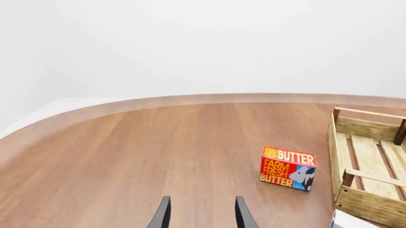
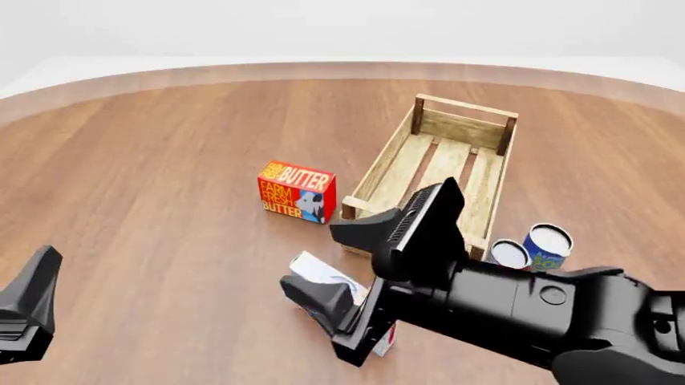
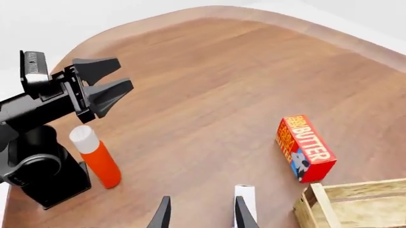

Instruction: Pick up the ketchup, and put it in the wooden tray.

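Ketchup [image 3: 95,161] upright on tabletop [image 2: 160,160], well apart from wooden tray [image 2: 391,172], just beside left arm's base, left tool [image 1: 201,213] released and empty, right tool [image 3: 201,213] released over white box [image 3: 246,202].

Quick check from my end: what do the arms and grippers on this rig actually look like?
Both arms are matte black with smooth rounded housings. The right arm has round joint caps and a ribbed panel near the wrist. Its gripper has two dark, wedge-shaped tapering fingers. The left gripper looks the same: black, two pointed fingers, with a ribbed block behind them. No cables, labels or markings are visible.
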`<state>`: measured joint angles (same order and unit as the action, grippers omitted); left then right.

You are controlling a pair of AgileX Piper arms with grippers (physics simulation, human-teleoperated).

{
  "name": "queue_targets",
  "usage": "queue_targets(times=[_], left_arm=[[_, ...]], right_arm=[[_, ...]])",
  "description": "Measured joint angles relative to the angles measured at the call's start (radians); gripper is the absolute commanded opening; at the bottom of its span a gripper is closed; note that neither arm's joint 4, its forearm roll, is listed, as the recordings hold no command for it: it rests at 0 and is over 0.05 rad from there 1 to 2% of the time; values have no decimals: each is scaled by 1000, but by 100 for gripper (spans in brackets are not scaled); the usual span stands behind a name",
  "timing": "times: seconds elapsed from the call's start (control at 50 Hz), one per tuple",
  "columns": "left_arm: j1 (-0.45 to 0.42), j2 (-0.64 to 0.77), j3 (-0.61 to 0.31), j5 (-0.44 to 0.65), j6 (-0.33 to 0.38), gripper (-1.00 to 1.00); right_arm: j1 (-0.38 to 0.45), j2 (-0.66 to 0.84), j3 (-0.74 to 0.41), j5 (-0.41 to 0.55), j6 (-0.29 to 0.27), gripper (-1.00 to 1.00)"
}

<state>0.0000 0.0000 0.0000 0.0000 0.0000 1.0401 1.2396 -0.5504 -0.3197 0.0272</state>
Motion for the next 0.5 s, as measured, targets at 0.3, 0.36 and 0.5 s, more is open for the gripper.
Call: queue_targets(times=[0.3,0.36,0.5], left_arm=[[0,0,0,0,0,100],[0,0,0,0,0,100],[0,0,0,0,0,100]], right_arm=[[107,165,-99,-35,-8,100],[125,197,-120,-39,-11,100],[164,277,-178,-40,-24,100]])
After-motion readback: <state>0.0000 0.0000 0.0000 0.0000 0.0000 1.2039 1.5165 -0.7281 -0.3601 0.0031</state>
